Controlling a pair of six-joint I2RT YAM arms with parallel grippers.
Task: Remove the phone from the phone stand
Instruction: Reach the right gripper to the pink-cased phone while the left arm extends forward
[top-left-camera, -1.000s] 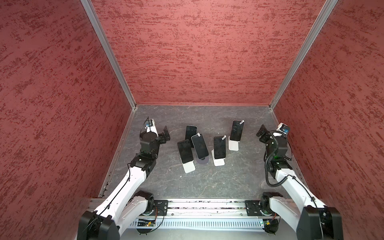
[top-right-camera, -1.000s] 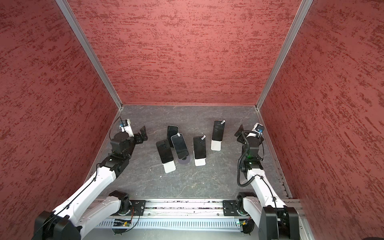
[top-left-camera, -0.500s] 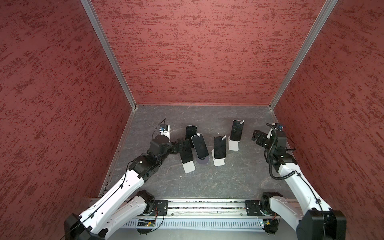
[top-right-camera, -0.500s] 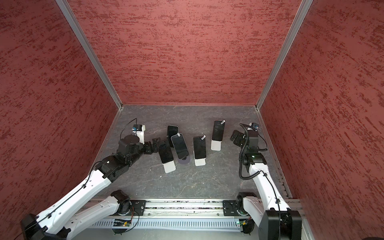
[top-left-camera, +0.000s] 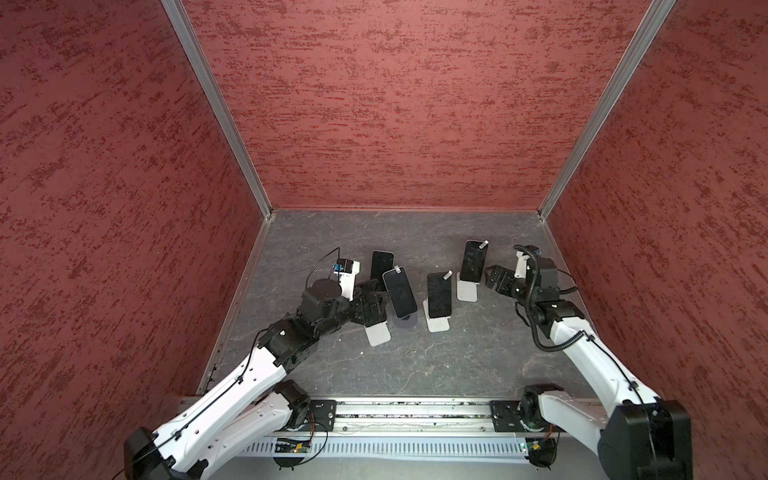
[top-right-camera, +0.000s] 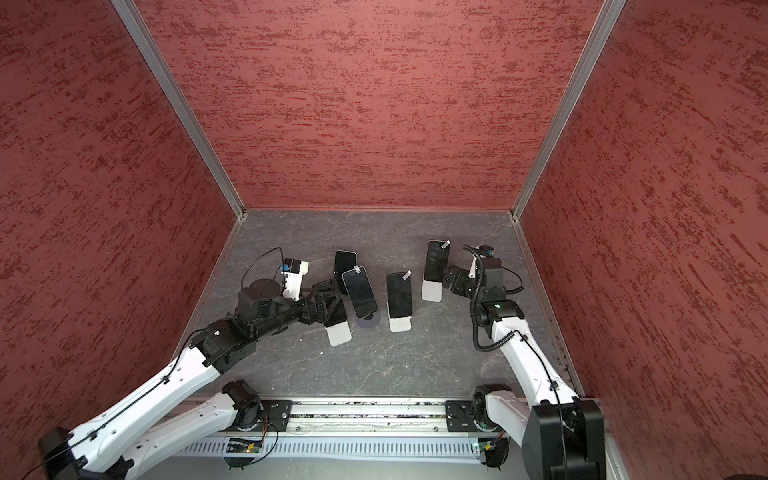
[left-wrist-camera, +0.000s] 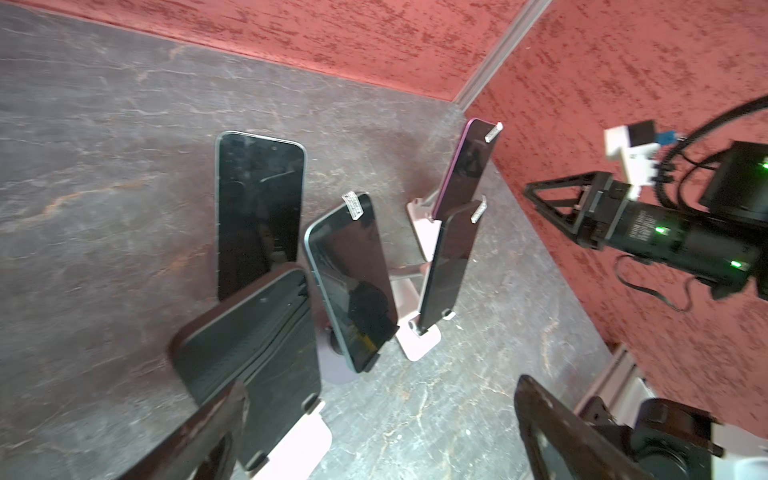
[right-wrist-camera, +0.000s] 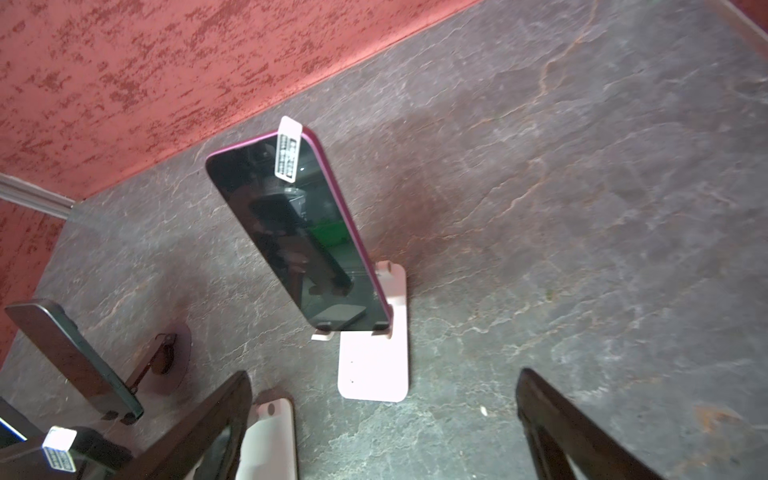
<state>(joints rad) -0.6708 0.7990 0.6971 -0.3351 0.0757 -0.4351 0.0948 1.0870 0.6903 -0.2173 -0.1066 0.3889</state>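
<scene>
Left gripper (top-left-camera: 375, 303): jaws wide apart, empty. Swung in from left wall over last second. Now just beside dark phone (left-wrist-camera: 249, 353) on pale stand (top-left-camera: 378, 332), at 9 o'clock edge of 5-phone cluster; contact unclear.

Right gripper (top-left-camera: 491, 277): also spread, empty. Moved in from right wall, now at 3 o'clock of purple-edged phone (right-wrist-camera: 299, 232), near, not touching. Phone tilted back on white stand (right-wrist-camera: 374, 361).

Meaning: approach likely almost done on both sides. No grasp yet, both phones seated.
</scene>
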